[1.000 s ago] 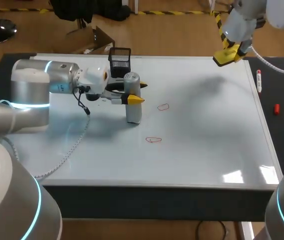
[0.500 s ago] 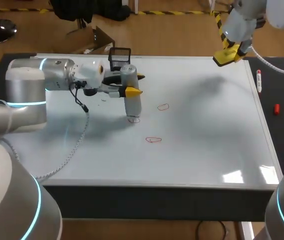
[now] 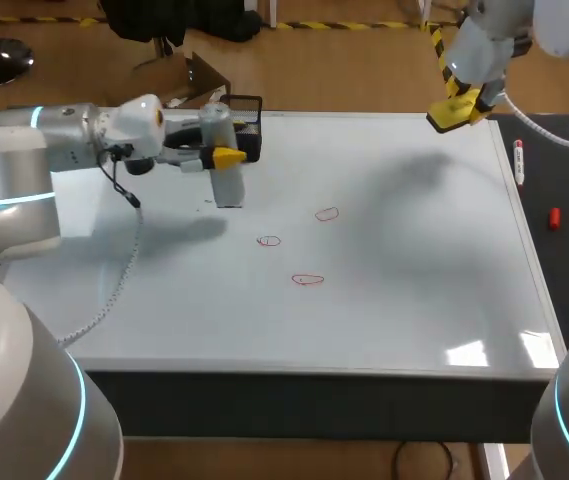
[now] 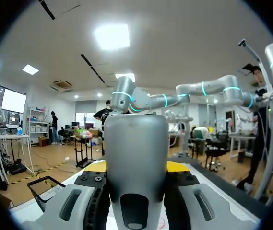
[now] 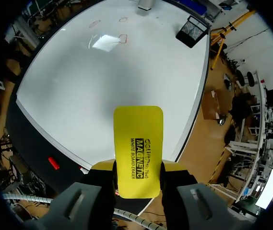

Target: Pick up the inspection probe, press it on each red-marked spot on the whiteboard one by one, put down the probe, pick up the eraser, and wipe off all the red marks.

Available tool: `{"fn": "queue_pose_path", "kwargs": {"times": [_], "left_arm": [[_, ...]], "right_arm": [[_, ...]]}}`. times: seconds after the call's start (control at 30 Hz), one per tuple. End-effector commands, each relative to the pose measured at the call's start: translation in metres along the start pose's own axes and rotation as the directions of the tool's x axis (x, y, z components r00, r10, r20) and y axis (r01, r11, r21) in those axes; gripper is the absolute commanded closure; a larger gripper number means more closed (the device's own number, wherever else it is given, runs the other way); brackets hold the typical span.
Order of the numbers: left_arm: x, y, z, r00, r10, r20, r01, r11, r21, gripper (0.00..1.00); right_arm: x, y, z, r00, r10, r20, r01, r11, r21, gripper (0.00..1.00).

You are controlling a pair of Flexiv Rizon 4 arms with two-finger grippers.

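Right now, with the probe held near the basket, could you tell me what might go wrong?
1. The probe stands upright in the left gripper close beside the mesh basket; setting it down there could knock the basket or topple the probe.
2. The right gripper holds the eraser far from the red marks; reaching them could bring it into the left gripper unless that clears first.

grey probe (image 3: 228,187), yellow eraser (image 5: 138,143), red marks (image 3: 307,280) on the white whiteboard (image 3: 414,260).
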State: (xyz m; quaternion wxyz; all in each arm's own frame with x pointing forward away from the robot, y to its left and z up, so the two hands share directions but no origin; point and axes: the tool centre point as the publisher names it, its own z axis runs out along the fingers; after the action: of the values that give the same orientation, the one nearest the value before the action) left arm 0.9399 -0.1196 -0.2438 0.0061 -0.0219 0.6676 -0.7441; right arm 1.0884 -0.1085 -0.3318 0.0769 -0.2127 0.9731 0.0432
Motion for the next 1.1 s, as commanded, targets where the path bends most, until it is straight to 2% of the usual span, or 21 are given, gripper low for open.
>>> {"fn": "queue_pose_path", "kwargs": {"times": [0.03,0.37,0.53,0.77,1.1], "left_arm": [[-0.003,-0.01,-0.025,0.999,0.007,0.05,-0.007,1.0,-0.008,1.0],[-0.045,-0.016,-0.092,0.982,0.013,0.19,-0.008,1.0,-0.028,1.0],[-0.062,-0.02,-0.118,0.972,0.025,0.235,-0.014,0.999,-0.048,1.0],[-0.073,-0.022,-0.137,0.964,0.029,0.263,-0.017,0.999,-0.047,1.0],[-0.076,-0.026,-0.147,0.956,0.039,0.292,-0.026,0.999,-0.047,1.0]], "right_arm": [[0.0,0.0,-0.001,1.0,-0.001,-0.003,0.001,1.0,0.002,1.0],[0.0,0.0,-0.001,1.0,-0.001,-0.003,0.001,1.0,0.002,1.0],[0.0,0.0,-0.001,1.0,-0.001,-0.003,0.001,1.0,0.002,1.0],[0.0,0.0,-0.001,1.0,-0.001,-0.003,0.001,1.0,0.002,1.0],[0.0,0.0,-0.001,1.0,-0.001,-0.003,0.001,1.0,0.002,1.0]]}}
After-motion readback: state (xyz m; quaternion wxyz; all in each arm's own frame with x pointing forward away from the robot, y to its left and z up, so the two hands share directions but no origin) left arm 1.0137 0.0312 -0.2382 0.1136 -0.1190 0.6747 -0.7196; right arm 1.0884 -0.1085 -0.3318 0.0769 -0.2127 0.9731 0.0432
